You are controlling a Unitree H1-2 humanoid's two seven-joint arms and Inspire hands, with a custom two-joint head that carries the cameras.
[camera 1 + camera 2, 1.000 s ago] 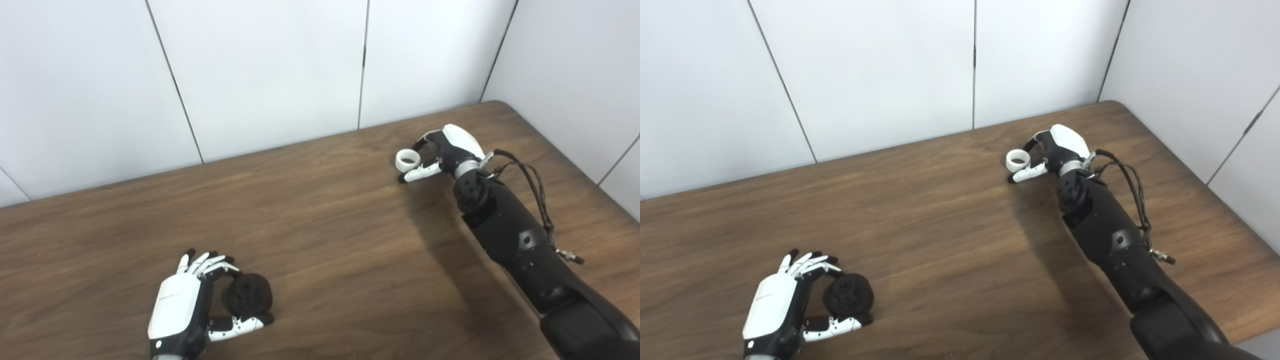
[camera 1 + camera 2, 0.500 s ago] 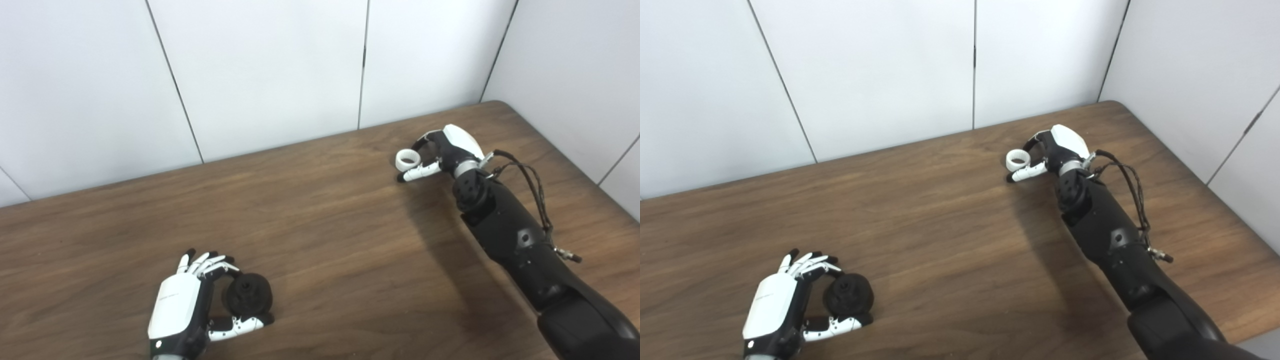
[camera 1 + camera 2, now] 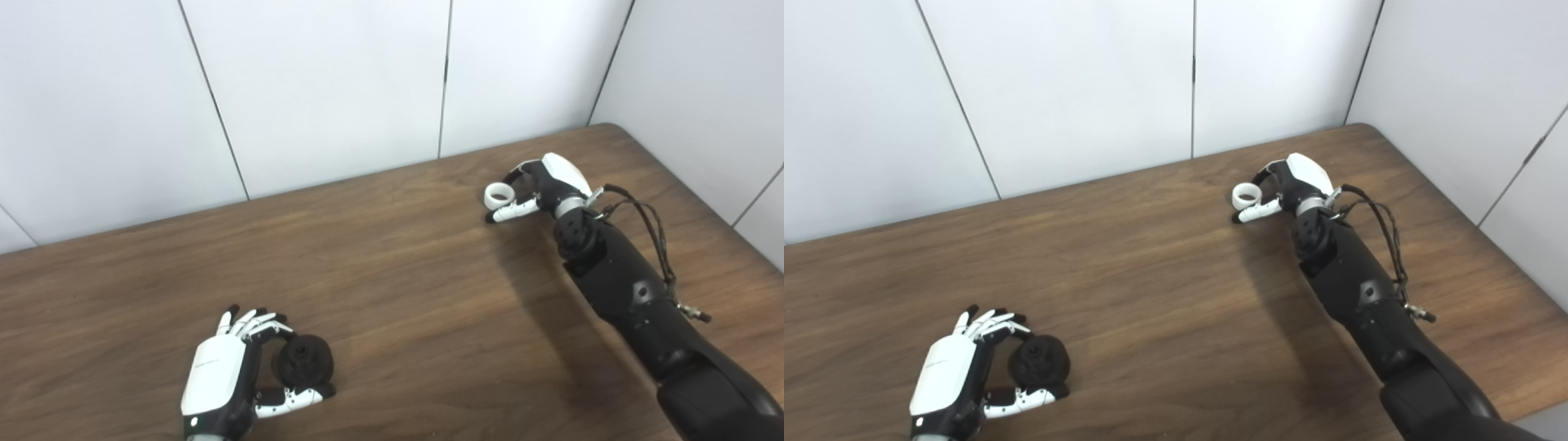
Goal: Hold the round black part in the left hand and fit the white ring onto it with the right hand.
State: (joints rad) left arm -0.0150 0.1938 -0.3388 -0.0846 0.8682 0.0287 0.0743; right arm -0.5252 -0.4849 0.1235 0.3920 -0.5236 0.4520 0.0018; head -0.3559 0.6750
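Barely anything has shifted since a second ago: the right robot hand [image 3: 545,187], far across the brown wooden desk [image 3: 392,269], has only edged slightly while reaching around the small white plastic ring [image 3: 498,195]. Near the front edge, the left robot hand [image 3: 236,373] cradles the round black part [image 3: 304,361] between fingers and thumb, seemingly steadying it for fitting.

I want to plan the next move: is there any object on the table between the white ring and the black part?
Nothing visible. The right hand is open around the white ring far right; the left hand holds the black part near left. Only bare wooden table lies between them.
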